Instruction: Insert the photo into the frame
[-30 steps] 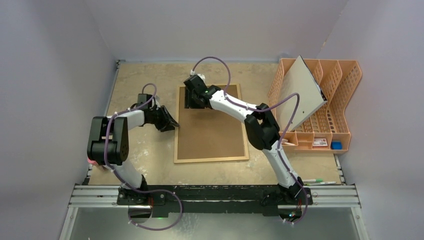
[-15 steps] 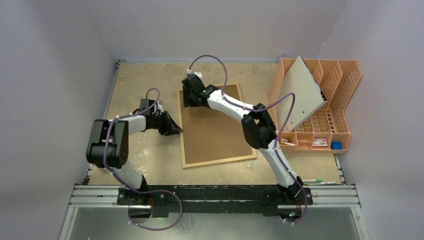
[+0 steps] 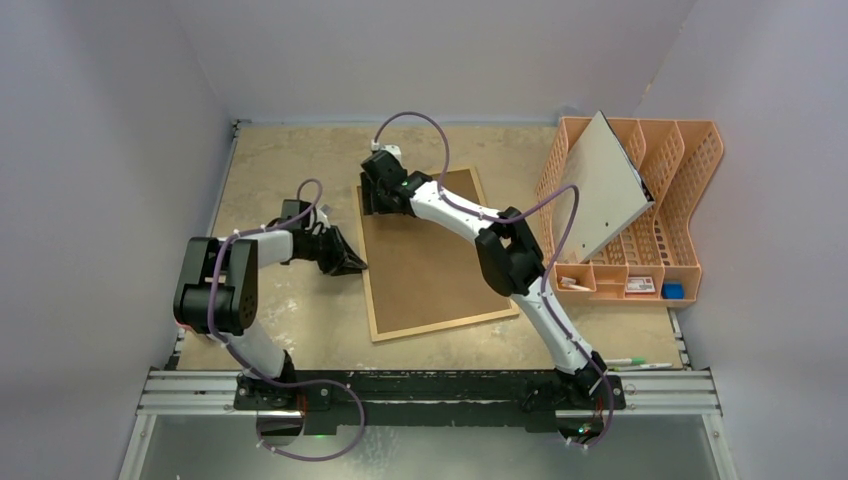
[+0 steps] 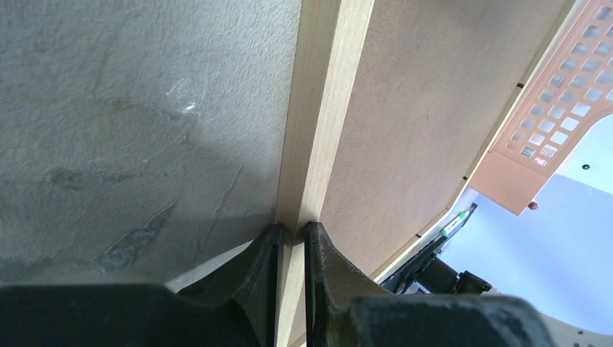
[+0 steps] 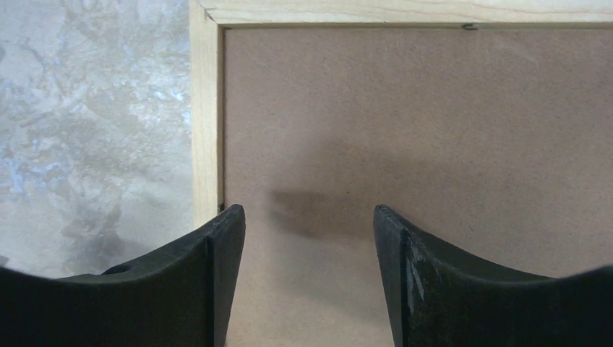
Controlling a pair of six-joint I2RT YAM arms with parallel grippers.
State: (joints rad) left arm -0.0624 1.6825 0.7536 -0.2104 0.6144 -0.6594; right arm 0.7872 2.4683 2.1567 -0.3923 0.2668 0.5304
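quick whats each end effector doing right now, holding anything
left end effector: closed on the wooden left edge of the frame.
right end effector: open, holding nothing, over the frame's brown back.

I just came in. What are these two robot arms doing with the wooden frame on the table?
The frame lies on the table, brown back up, a little askew. The left gripper pinches its left wooden edge. The right gripper hangs open over the back, near the far left corner, holding nothing. No photo shows in any view. A pale board leans in the orange rack at the right.
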